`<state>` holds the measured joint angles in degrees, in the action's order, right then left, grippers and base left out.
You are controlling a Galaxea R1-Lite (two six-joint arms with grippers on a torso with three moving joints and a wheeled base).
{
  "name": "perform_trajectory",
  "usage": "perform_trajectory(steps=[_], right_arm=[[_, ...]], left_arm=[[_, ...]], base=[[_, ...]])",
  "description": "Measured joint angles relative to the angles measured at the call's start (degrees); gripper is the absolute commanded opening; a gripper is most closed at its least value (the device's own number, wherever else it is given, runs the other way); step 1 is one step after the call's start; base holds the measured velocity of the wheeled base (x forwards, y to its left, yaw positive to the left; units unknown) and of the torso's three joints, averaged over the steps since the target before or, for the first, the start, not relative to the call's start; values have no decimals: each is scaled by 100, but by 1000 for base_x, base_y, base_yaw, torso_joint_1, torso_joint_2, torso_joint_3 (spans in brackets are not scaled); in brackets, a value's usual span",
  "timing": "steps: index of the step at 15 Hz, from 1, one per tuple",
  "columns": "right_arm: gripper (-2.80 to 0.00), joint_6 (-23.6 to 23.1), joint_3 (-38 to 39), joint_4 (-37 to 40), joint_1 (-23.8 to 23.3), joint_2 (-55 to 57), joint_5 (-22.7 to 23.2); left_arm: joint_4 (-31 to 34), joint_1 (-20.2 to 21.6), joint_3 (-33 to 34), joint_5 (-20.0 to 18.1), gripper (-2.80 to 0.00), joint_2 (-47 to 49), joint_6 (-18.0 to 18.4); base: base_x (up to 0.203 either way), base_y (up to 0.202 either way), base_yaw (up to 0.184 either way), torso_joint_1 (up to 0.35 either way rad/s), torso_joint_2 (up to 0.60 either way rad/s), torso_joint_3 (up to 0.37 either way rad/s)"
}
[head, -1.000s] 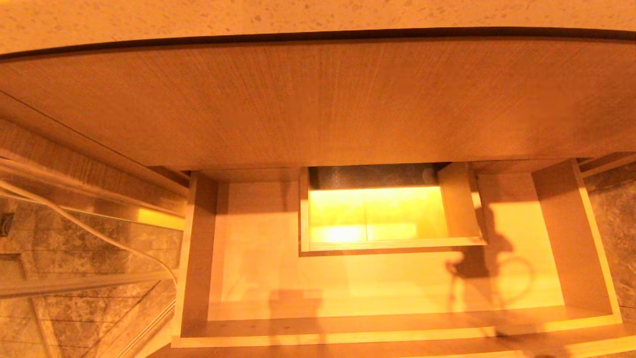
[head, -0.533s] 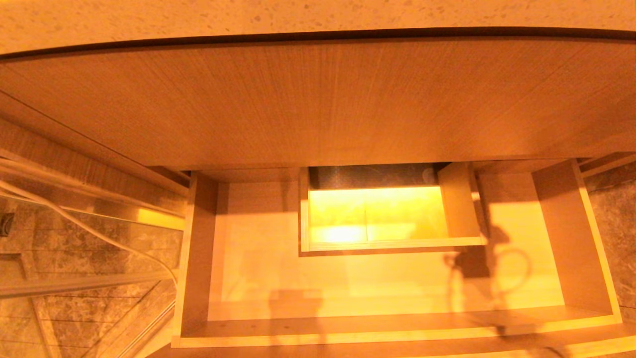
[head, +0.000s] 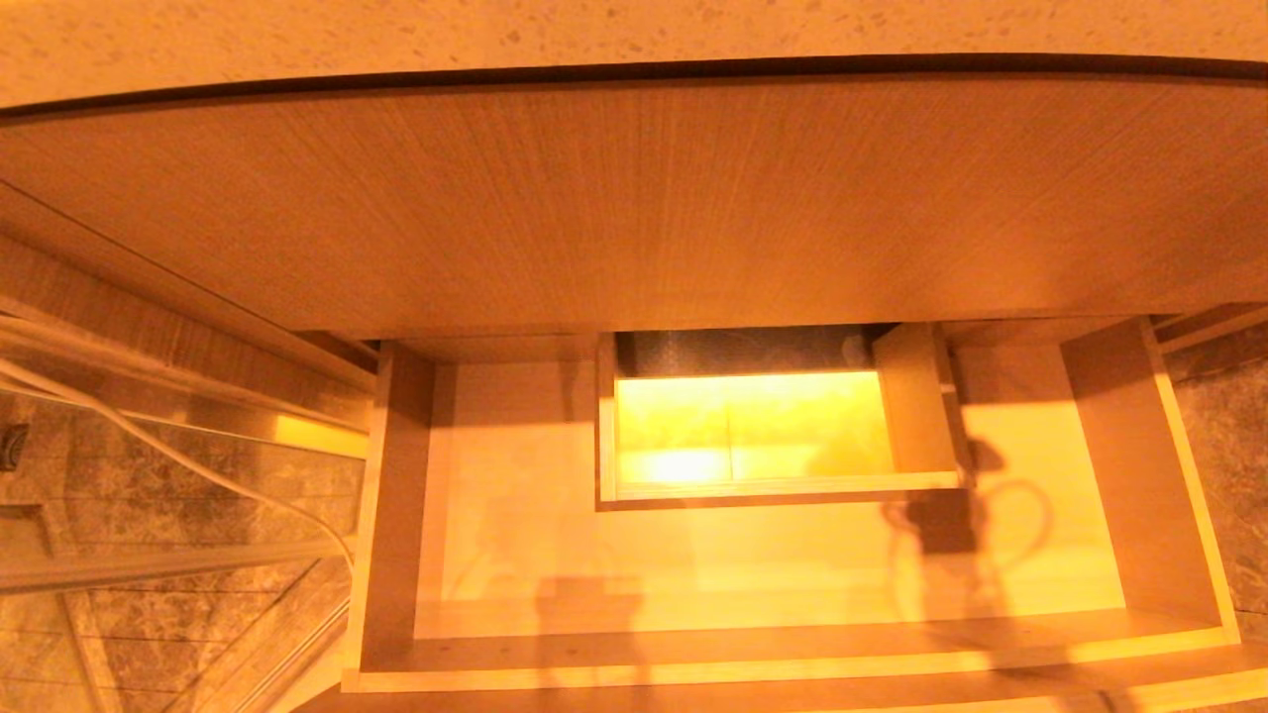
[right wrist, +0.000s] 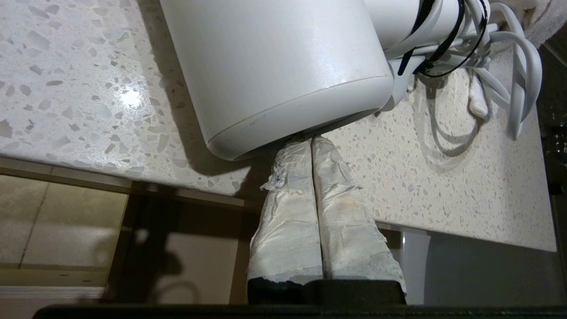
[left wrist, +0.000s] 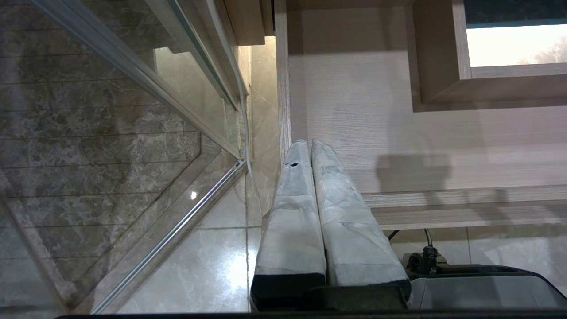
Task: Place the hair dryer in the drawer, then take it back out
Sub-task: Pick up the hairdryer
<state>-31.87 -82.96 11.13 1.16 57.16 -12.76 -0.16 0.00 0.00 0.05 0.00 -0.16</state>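
Observation:
The white hair dryer (right wrist: 274,66) hangs just over the speckled countertop (right wrist: 443,186), its coiled white cord (right wrist: 500,66) bound with black ties. My right gripper (right wrist: 310,141) is shut on the rim at the end of the barrel, where its tips are hidden. The drawer (head: 396,495) stands pulled open, with nothing lying in it; only a shadow of the dryer and its cord loop (head: 941,525) falls on its floor at the right. My left gripper (left wrist: 309,142) is shut on nothing, above the drawer's (left wrist: 398,133) left front corner. Neither gripper shows in the head view.
A boxed cut-out (head: 753,436) sits at the drawer's mid-back. A taller wood panel (head: 634,198) rises above it, under the counter edge (head: 594,30). A glass panel (left wrist: 110,110) and a white cable (head: 178,456) stand to the left over a tiled floor.
The shadow of the dryer and cord loop on the drawer floor has slid a little toward the back. The drawer has not moved.

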Motion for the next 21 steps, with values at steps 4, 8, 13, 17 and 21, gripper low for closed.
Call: perform_trajectory(steps=[4, 8, 13, 17, 21], right_arm=[[-280, 6, 18, -191, 141, 58, 52], [-280, 8, 60, -449, 314, 131, 52], [-280, -81, 110, -532, 536, 127, 25], [-280, -88, 129, -479, 556, -131, -3], [-280, -426, 242, -474, 538, -699, -153]], left_arm=[[0, 0, 0, 2, -280, 0, 0], [0, 0, 0, 2, -280, 0, 2], [2, 0, 0, 2, -280, 0, 0], [0, 0, 0, 2, -280, 0, 0], [0, 0, 0, 1, -280, 0, 0]], base=[[0, 0, 0, 0, 0, 0], [0, 0, 0, 0, 0, 0], [0, 0, 0, 0, 0, 0], [0, 0, 0, 0, 0, 0], [0, 0, 0, 0, 0, 0]])
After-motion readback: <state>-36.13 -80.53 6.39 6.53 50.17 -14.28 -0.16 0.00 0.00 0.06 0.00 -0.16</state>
